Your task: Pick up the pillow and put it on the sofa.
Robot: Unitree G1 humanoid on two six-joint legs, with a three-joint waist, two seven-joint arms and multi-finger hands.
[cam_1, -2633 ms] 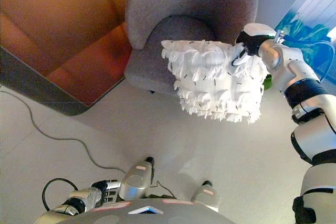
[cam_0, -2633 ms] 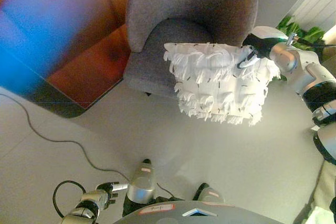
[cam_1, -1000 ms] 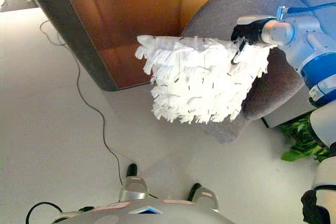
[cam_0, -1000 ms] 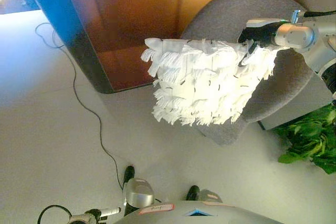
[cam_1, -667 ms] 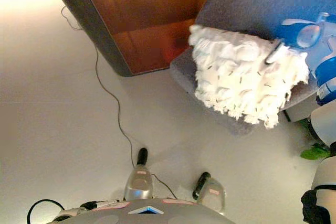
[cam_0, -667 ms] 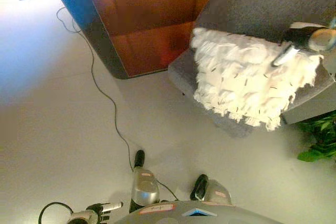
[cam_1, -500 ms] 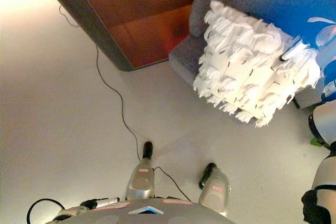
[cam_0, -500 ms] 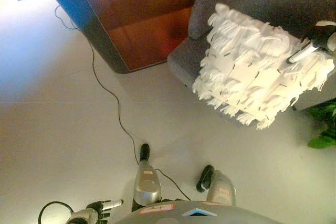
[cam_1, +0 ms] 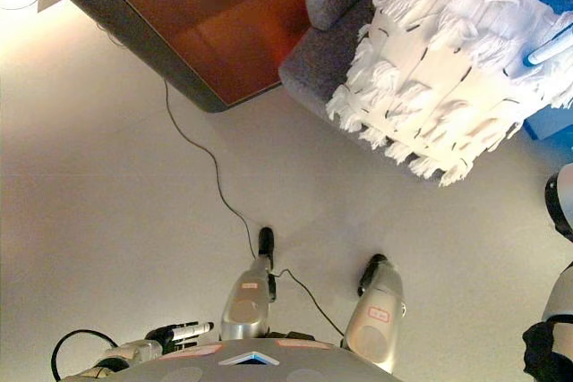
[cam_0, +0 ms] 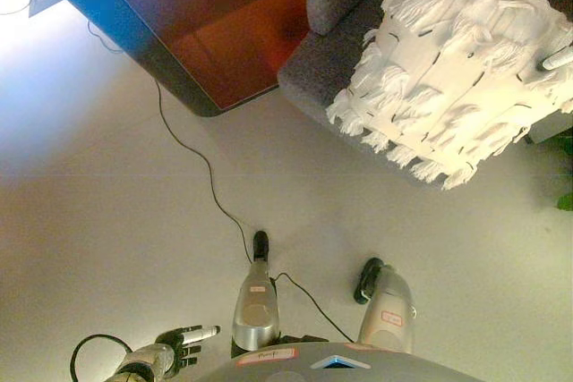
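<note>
While the right hand [cam_0: 560, 58] lets go of the fringed pillow [cam_0: 448, 69] above the grey sofa [cam_0: 336, 60], the left hand [cam_0: 179, 346] hangs relaxed, empty.

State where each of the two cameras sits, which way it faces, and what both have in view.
Left eye view: on the head, facing down; white fringed pillow before the grey sofa, left hand low at bottom left.
Right eye view: beside it, facing down likewise; right hand only as one fingertip on the pillow.
Shared: pillow, sofa, brown panel, floor.
</note>
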